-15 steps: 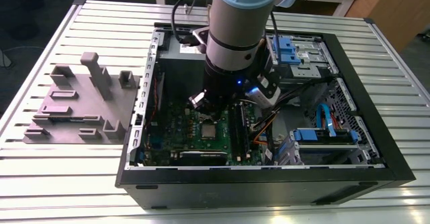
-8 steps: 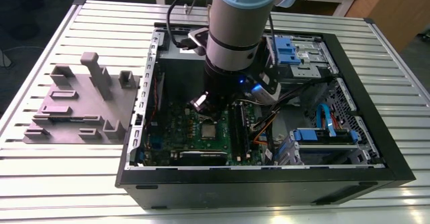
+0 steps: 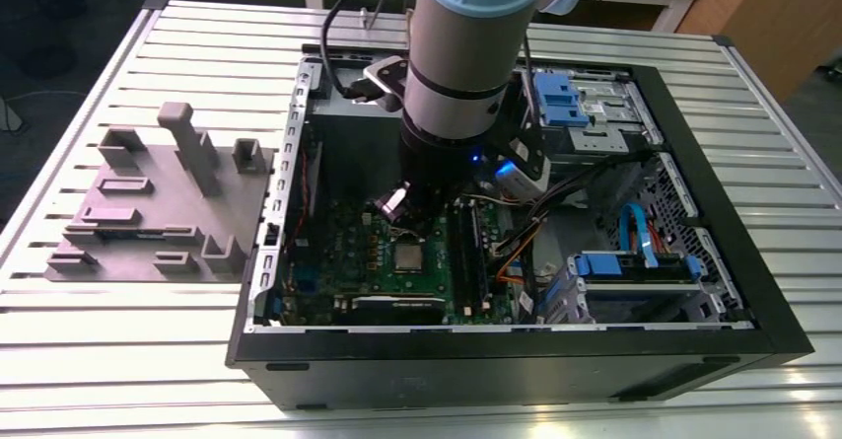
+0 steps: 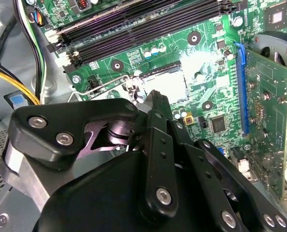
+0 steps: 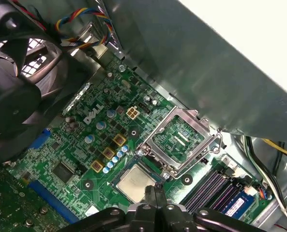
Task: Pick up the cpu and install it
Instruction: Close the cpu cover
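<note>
CPU [image 5: 134, 185]: lies flat in the motherboard socket, retention frame [image 5: 178, 140] hinged open beside it. Tool [image 5: 155, 193]: just above the chip, fingers pressed together, pinching nothing. Care: leave the chip seated level, corners aligned, without side pressure.

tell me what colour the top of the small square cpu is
Silver-grey metal top on the small square cpu, clearest in the first wrist view.

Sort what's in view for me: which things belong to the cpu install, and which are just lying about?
Job:
- cpu, lying in its socket on the motherboard
- open socket frame, tilted up beside it
- gripper, fingertips together just above the cpu

Lying about:
- RAM sticks
- case fan
- grey fixture block on the table, at the exterior view's left
- blue drive cages
</note>
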Controlling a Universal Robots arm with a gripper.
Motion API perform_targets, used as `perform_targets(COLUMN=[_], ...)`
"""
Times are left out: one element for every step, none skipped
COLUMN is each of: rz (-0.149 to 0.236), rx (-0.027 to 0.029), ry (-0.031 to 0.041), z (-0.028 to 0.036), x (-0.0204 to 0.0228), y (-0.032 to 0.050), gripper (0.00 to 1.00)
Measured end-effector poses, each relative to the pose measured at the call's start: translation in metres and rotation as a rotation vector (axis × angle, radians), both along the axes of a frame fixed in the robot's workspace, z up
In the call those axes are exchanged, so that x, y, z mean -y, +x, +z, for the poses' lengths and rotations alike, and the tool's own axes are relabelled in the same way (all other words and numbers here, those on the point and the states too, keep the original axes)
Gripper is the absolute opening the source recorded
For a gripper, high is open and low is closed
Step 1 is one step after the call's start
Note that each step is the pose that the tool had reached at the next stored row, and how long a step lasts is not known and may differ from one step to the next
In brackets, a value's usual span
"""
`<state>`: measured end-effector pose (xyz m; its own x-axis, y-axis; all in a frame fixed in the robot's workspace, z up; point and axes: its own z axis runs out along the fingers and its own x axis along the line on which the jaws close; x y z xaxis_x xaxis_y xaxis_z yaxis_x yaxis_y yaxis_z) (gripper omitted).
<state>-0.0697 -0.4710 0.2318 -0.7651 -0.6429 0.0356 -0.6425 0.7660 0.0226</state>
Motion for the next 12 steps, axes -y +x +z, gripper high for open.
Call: perform_targets(rz=[0.0, 0.0, 0.0, 0.0, 0.0, 0.0, 0.0, 0.001, 0.008, 0.025, 0.043, 0.061], rx=[0.0, 0.0, 0.0, 0.0, 0.0, 0.0, 0.0, 0.0, 0.0, 0.0, 0.0, 0.0], ry=[0.0, 0.0, 0.0, 0.0, 0.0, 0.0, 0.0, 0.0, -0.0001, 0.0, 0.0, 0.0], z=[0.0, 0.0, 0.0, 0.0, 0.0, 0.0, 0.0, 0.0, 0.0, -0.0001, -0.0003, -0.0005], x=[0.0, 0.0, 0.0, 0.0, 0.0, 0.0, 0.0, 0.0, 0.0, 0.0, -0.0001, 0.0], y=[0.0, 0.0, 0.0, 0.0, 0.0, 0.0, 0.0, 0.0, 0.0, 0.0, 0.0, 0.0], gripper=[0.11, 0.11, 0.11, 0.11, 0.11, 0.11, 0.11, 0.11, 0.11, 0.11, 0.11, 0.11])
